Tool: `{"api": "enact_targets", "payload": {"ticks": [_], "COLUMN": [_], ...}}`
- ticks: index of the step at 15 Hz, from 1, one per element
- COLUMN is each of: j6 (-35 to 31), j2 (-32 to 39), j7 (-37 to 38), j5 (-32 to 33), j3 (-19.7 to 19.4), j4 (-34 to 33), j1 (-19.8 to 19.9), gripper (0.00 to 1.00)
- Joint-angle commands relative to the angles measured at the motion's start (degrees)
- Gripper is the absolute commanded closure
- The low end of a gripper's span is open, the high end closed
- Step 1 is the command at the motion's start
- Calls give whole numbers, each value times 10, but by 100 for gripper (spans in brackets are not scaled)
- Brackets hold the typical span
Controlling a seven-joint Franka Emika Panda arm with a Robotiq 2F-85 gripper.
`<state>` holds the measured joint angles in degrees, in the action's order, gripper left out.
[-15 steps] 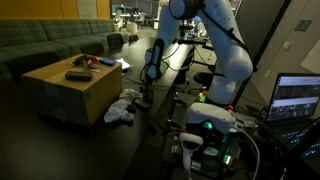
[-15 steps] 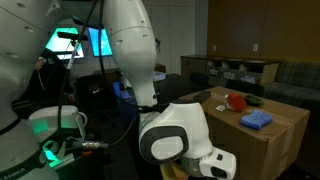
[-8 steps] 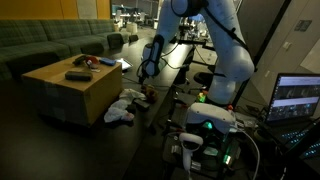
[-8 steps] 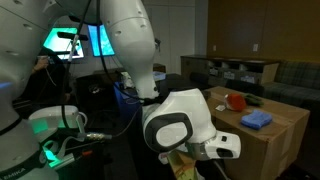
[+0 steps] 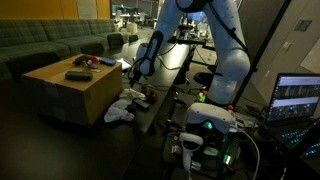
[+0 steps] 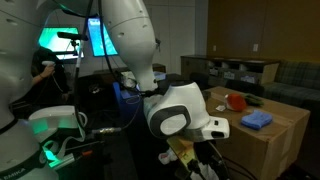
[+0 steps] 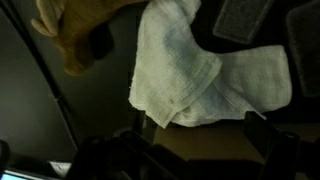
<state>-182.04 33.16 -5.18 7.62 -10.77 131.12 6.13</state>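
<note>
In the wrist view my gripper point(image 7: 200, 140) is open, its two dark fingers point(image 7: 262, 135) standing wide apart with nothing between them. Just beyond the fingers a crumpled white towel point(image 7: 200, 70) lies on the dark table. A tan soft item point(image 7: 85, 35) lies at the towel's upper left. In an exterior view the gripper point(image 5: 131, 76) hangs a little above the white towel point(image 5: 120, 108), beside the cardboard box table point(image 5: 80, 95). In the second exterior view a yellow plate on the gripper shows below the wrist, and the dark fingers show below the white housing.
The box table carries a dark flat object point(image 5: 78, 75), a red item point(image 6: 236, 100) and a blue cloth point(image 6: 257, 119). A green sofa point(image 5: 50, 42) stands behind. The robot base with a green light point(image 5: 207, 125) and a laptop point(image 5: 297, 98) sit close by.
The jaws have gone from half shut to wide open. The arm has risen and shifted above the pile on the table, where the tan item and towel lie.
</note>
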Motion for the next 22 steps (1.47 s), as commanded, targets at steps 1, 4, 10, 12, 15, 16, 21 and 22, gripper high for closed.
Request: {"api": "enact_targets", "payload": {"ticks": [1, 4, 10, 12, 15, 16, 21, 22], "j6": [-8, -3, 17, 27, 49, 54, 85, 88], "j2": [25, 53, 116, 135, 160, 169, 203, 211], "j7": [-50, -82, -143, -161, -189, -193, -221, -224], "j5": [7, 10, 24, 29, 34, 35, 36, 35], "j3": [88, 136, 194, 208, 222, 217, 207, 203], "j4": [-32, -60, -122, -143, -170, -180, -221, -230], "j1": [93, 151, 227, 243, 255, 249, 244, 240], "gripper": [0, 0, 0, 0, 0, 0, 0, 0]}}
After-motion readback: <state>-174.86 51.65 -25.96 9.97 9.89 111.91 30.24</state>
